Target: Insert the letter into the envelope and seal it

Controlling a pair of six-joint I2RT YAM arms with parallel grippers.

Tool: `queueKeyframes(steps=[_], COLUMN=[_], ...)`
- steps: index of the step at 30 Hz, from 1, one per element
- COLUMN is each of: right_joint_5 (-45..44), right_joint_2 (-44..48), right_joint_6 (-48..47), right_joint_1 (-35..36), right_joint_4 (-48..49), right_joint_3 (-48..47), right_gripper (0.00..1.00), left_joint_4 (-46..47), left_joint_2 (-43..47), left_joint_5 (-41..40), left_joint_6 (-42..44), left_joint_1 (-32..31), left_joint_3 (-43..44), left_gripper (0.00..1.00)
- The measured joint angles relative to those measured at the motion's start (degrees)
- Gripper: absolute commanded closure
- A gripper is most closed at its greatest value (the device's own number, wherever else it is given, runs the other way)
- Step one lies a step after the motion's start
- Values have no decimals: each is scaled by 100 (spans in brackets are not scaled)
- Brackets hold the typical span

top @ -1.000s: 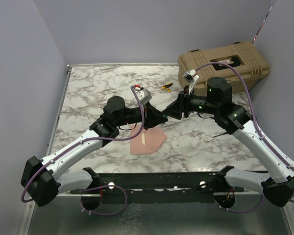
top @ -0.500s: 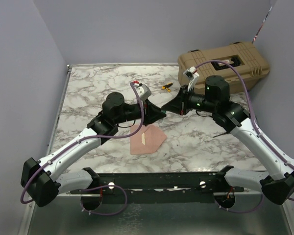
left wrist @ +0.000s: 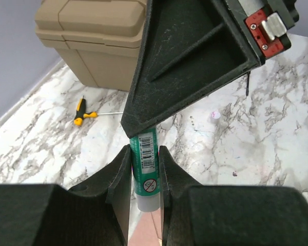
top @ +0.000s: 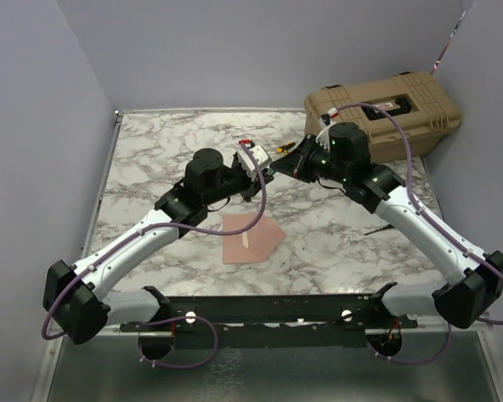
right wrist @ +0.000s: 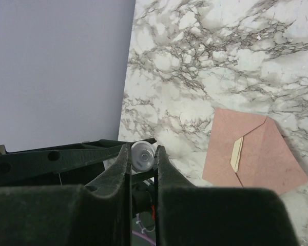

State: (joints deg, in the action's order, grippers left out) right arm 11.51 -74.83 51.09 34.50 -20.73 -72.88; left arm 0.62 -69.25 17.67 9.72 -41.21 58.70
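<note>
Sealing stage, judged from the layout. Saw the envelope (top: 253, 238) lying flat on the marble tabletop (top: 151, 142), toward the near side, with its pointed flap opened out and a pale strip (right wrist: 237, 152) running along the fold. Found the letter inside already, that pale strip being its edge in the envelope's opening. Held a green-labelled glue stick (left wrist: 145, 156) up in the air between both arms, above and behind the envelope. Pinched the barrel narrowly in the left gripper (left wrist: 145, 171), barcode facing up. Closed the right gripper (right wrist: 142, 156) just as narrowly on the white round end, probably the cap, tip to tip with the left one. Read the step as uncapping the stick before gluing the flap. Needed next, by that reading: a straight pull apart along the stick's axis, with the left grip firm enough to stop the barrel sliding, then a descent of the bared end to the flap's edge. Noted a tan hard case (top: 386, 113) and a yellow-handled screwdriver (left wrist: 83, 111) at the back of the table, well apart from the work.
</note>
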Motion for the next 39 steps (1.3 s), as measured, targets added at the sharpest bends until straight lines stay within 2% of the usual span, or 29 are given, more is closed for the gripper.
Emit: queueKeyframes(steps=[1, 2, 4, 7, 13, 22, 25, 31, 34, 39], right_joint_5=[-15, -15, -7, 195, 938, 2750, 3036, 3261, 3346, 3401], right_joint_2=[0, 17, 72, 232, 682, 1156, 1147, 903, 793, 726], right_joint_6=[46, 81, 22, -404, -2111, -4341, -4750, -5093, -5156, -5200], right_joint_1=[0, 0, 0, 0, -7, -7, -4, -7, -7, -24], right_joint_4=[4, 7, 26, 90, -55, -999, -1283, -1589, -1604, -1655], right_joint_3=[0, 0, 2, 57, 157, 332, 321, 177, 173, 173], right_gripper=[58, 49, 38, 33, 33, 32, 39, 66, 75, 95], left_joint_4=[17, 42, 90, 181, 234, 208, 142, -13, -72, -188], left_joint_2=[-2, -2, -4, -2, 83, 549, 535, 455, 404, 262], left_joint_5=[-11, -13, 26, 166, 748, 2194, 2546, 2968, 3088, 3198], left_joint_6=[70, 118, 157, 116, -166, -404, -407, -358, -319, -306], left_joint_1=[-7, -11, -35, -90, -92, -92, -92, -92, -92, -90], left_joint_3=[0, 0, -7, -57, -431, -612, -612, -610, -599, -503], left_gripper=[100, 100, 100, 100, 100, 100, 100, 100, 100, 100])
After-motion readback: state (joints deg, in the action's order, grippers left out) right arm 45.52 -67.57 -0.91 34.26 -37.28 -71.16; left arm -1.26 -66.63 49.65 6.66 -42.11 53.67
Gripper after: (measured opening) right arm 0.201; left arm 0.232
